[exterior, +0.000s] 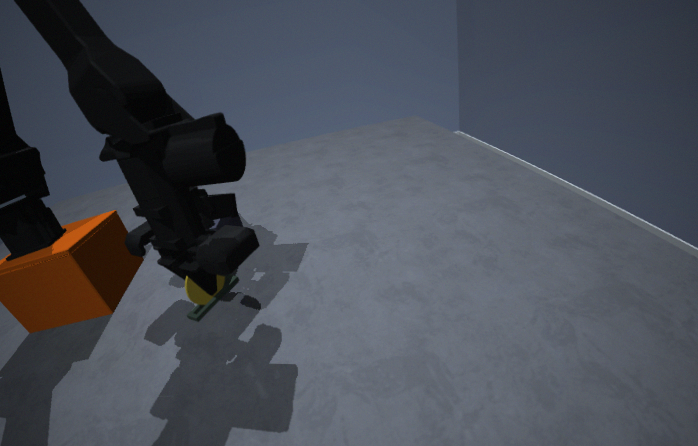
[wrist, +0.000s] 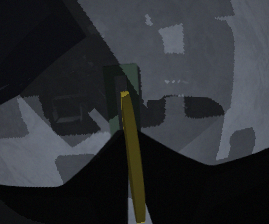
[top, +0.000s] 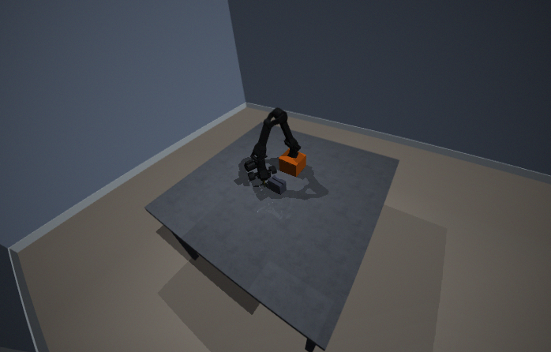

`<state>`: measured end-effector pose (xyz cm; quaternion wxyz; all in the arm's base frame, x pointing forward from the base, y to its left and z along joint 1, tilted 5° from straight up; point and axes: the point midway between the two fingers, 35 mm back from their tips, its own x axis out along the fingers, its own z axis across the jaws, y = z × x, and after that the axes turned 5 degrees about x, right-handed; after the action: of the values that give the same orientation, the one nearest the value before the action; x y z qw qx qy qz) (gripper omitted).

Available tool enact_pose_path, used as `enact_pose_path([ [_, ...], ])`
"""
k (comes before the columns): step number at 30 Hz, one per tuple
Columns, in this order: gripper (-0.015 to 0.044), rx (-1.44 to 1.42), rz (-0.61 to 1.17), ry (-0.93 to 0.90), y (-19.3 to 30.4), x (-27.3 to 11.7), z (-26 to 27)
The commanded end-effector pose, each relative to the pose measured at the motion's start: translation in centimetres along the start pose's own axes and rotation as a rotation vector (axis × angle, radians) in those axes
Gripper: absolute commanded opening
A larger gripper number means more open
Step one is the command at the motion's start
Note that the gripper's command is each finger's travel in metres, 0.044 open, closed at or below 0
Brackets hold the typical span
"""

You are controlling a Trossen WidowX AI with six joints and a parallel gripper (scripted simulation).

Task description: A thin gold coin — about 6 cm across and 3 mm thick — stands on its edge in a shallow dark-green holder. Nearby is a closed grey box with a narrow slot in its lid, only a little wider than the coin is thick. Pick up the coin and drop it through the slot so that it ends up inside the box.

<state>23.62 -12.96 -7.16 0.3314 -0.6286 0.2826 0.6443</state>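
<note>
The black fingers pinch the thin gold coin (exterior: 203, 288) at its upper part; the coin stands on edge in the shallow dark-green holder (exterior: 209, 305) on the grey desk (exterior: 451, 265), near the orange base block (exterior: 63, 271).

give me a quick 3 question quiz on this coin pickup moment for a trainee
1. True or false: the coin lies flat on the table.
2. The gripper is: A) wide open above the coin, B) shut on the coin, C) shut on the orange block.
3. Fill in: the coin's lower edge sits in the dark-green ____.

Key: 1 false, it stands on edge. 2 B. 3 holder.
</note>
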Motion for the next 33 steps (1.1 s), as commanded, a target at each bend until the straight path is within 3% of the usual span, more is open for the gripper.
enact_pose_path([
  [1, 0.0, 0.022, -0.017, 0.007, -0.4, -0.3, -0.2],
  [33, 0.0, 0.002, -0.005, 0.002, -0.1, -8.1, -0.3],
])
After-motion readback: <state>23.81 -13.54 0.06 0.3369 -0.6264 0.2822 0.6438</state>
